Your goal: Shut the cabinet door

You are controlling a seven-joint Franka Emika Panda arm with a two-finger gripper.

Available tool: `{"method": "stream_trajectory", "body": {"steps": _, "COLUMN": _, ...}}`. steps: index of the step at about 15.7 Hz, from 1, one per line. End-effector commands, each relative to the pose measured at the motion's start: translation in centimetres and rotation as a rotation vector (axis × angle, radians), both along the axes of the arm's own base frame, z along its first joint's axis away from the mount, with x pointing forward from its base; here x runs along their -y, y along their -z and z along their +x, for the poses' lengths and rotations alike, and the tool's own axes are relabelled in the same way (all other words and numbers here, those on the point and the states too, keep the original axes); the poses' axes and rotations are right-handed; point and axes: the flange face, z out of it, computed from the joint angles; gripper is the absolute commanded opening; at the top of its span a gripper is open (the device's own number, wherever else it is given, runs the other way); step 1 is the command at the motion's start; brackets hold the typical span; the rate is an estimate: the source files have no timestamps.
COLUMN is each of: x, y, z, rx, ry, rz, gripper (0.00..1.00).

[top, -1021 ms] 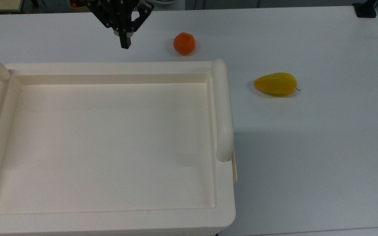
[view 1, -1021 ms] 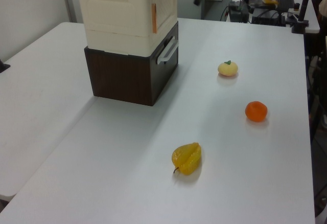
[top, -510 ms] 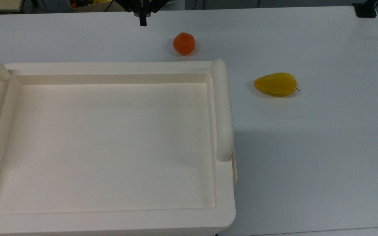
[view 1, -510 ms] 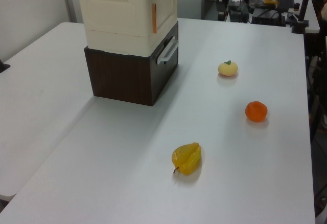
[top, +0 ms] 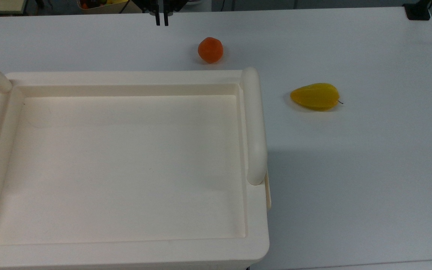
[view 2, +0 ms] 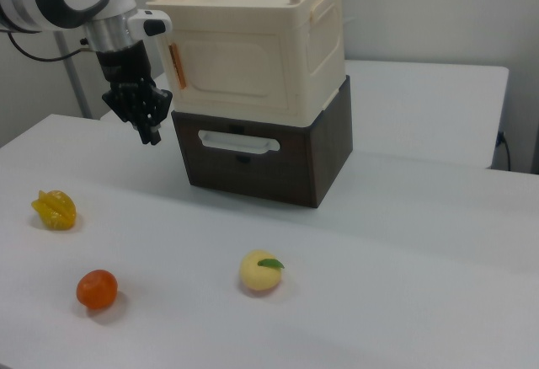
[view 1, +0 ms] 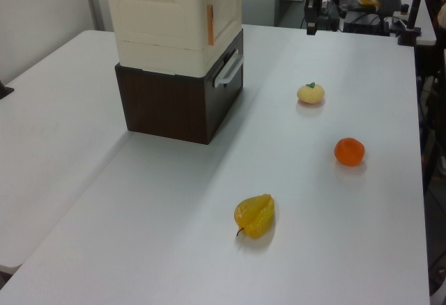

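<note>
- Gripper (top: 161, 20) of the black two-finger kind hung at the top view's upper edge, its two thin fingertips a narrow gap apart and holding nothing; in the right view it (view 2: 152, 136) pointed down just beside the stacked unit's left corner.
- Large cream plastic cabinet with a recessed tray top (view 2: 253, 49) sat on a dark brown wooden drawer box with a pale bar handle (view 2: 253, 167), on the white table (view 2: 404, 285).
- Thin cream cabinet door (view 2: 227, 66) lay flush in the front face in the right view, an orange strip at its left edge.
- Round orange fruit (top: 210, 49) lay near the cabinet's far rim in the top view, well apart from the yellow ridged star fruit (top: 315, 96).
- Pale yellow peach-like fruit with a green leaf (view 2: 260, 272) rested in front of the drawer box.
</note>
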Motion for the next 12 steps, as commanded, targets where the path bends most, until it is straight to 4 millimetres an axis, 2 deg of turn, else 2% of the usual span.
{"method": "stream_trajectory", "body": {"steps": 1, "x": 0.9, "y": -0.2, "z": -1.2, "rx": -0.013, "ry": 0.008, "rz": -0.004, "gripper": 1.00}}
{"method": "stream_trajectory", "body": {"steps": 4, "x": 2.1, "y": -0.2, "z": -1.2, "rx": -0.015, "ry": 0.026, "rz": -0.004, "gripper": 1.00}}
{"method": "stream_trajectory", "body": {"steps": 12, "x": 2.9, "y": -0.6, "z": -1.3, "rx": -0.019, "ry": 0.043, "rz": -0.004, "gripper": 1.00}}
